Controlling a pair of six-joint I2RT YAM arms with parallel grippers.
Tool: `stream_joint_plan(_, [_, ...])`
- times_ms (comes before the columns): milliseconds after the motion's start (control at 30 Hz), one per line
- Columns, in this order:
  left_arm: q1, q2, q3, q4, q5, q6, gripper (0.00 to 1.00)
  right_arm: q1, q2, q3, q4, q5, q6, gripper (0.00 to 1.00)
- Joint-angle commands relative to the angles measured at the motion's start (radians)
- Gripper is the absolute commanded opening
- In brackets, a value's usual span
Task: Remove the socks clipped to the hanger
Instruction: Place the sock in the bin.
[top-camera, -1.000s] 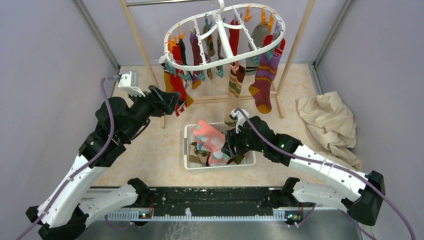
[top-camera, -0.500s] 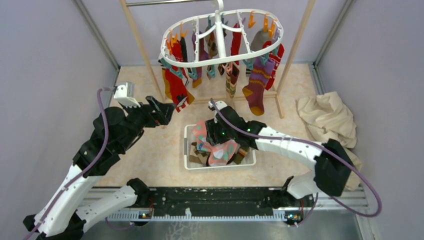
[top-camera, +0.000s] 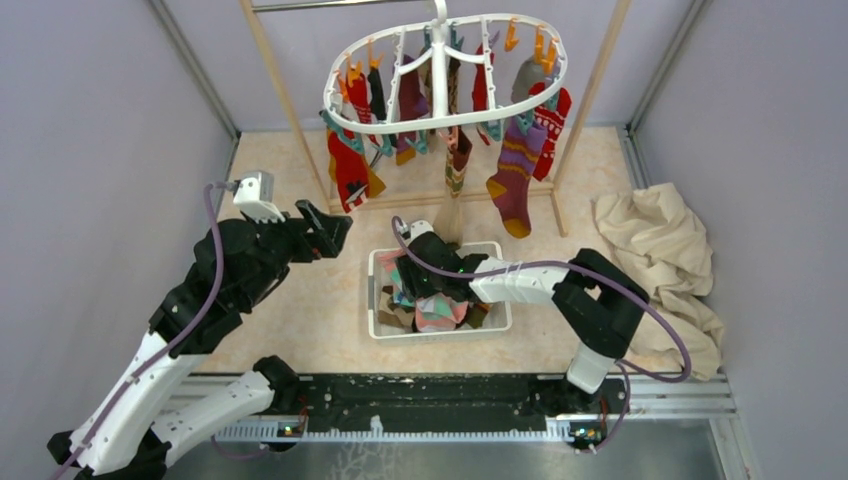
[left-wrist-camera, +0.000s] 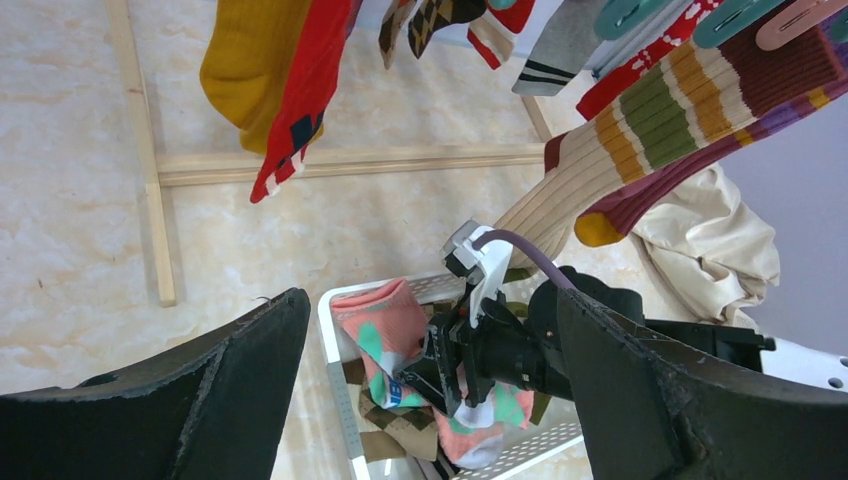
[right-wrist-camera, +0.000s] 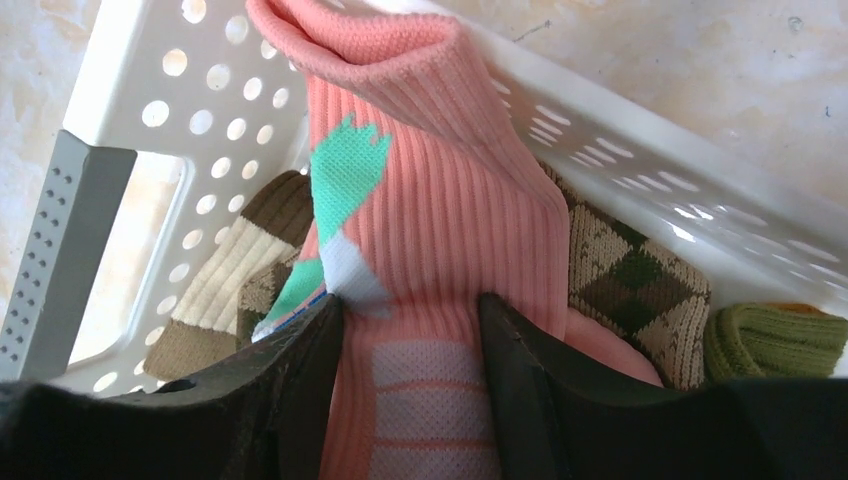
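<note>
The white oval hanger (top-camera: 440, 122) hangs at the back with several socks clipped to it, among them a red sock (top-camera: 345, 170) and a purple striped sock (top-camera: 515, 175). My left gripper (top-camera: 325, 228) stands wide open and empty, below and left of the red sock (left-wrist-camera: 300, 110). In the left wrist view, the left gripper (left-wrist-camera: 430, 300) looks down at the white basket (left-wrist-camera: 335, 370). My right gripper (top-camera: 410, 275) reaches into the basket (top-camera: 375, 300). In its own view the right gripper (right-wrist-camera: 410, 310) is part open around a pink sock (right-wrist-camera: 430, 200) with green and white patches.
A wooden pole rack (top-camera: 275, 85) carries the hanger, with its base bar (left-wrist-camera: 350, 160) on the floor. A beige cloth (top-camera: 660, 245) lies at the right. The basket (right-wrist-camera: 110, 60) also holds a brown argyle sock (right-wrist-camera: 630, 275) and a green sock (right-wrist-camera: 775, 340).
My left gripper opened fully and drew back down-left from the red sock. The hanger swung back. My right gripper moved down into the basket to the pink sock.
</note>
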Motion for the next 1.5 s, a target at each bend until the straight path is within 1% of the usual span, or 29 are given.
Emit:
stream_joint_plan(0, [-0.004, -0.015, -0.01, -0.011, 0.007, -0.019, 0.99, 0.041, 0.038, -0.083, -0.014, 0.019, 0.047, 0.53])
stream_joint_plan(133, [-0.005, -0.013, -0.016, -0.008, 0.005, -0.019, 0.99, 0.046, -0.03, -0.071, -0.046, 0.04, 0.033, 0.54])
stream_joint_plan(433, [-0.005, -0.015, -0.014, -0.008, -0.016, -0.007, 0.99, 0.048, -0.286, 0.076, -0.228, 0.09, -0.058, 0.57])
stream_joint_plan(567, [-0.004, -0.014, -0.024, -0.006, -0.024, -0.002, 0.99, 0.047, -0.388, 0.052, -0.258, 0.08, -0.04, 0.57])
stream_joint_plan(733, [-0.004, 0.004, -0.034, 0.01, -0.051, 0.011, 0.99, 0.052, -0.477, -0.068, -0.261, 0.069, 0.004, 0.57])
stream_joint_plan(933, [-0.004, 0.068, -0.021, 0.028, -0.101, 0.045, 0.99, 0.065, -0.5, -0.201, -0.208, 0.047, 0.049, 0.56])
stream_joint_plan(1133, [0.01, 0.147, 0.018, 0.075, -0.145, 0.096, 0.99, 0.067, -0.43, -0.296, -0.087, 0.056, 0.081, 0.56])
stream_joint_plan(1233, [0.032, 0.18, 0.022, 0.11, -0.154, 0.121, 0.99, 0.067, -0.404, -0.282, -0.088, 0.062, 0.08, 0.55])
stream_joint_plan(1300, [0.067, 0.195, 0.023, 0.123, -0.121, 0.125, 0.99, 0.07, -0.437, -0.25, -0.118, 0.09, 0.066, 0.55])
stream_joint_plan(1367, [0.09, 0.202, 0.021, 0.127, -0.088, 0.123, 0.99, 0.075, -0.486, -0.197, -0.17, 0.145, 0.041, 0.56])
stream_joint_plan(1467, [0.094, 0.198, 0.01, 0.126, -0.074, 0.119, 0.99, 0.079, -0.547, -0.103, -0.24, 0.24, -0.016, 0.57])
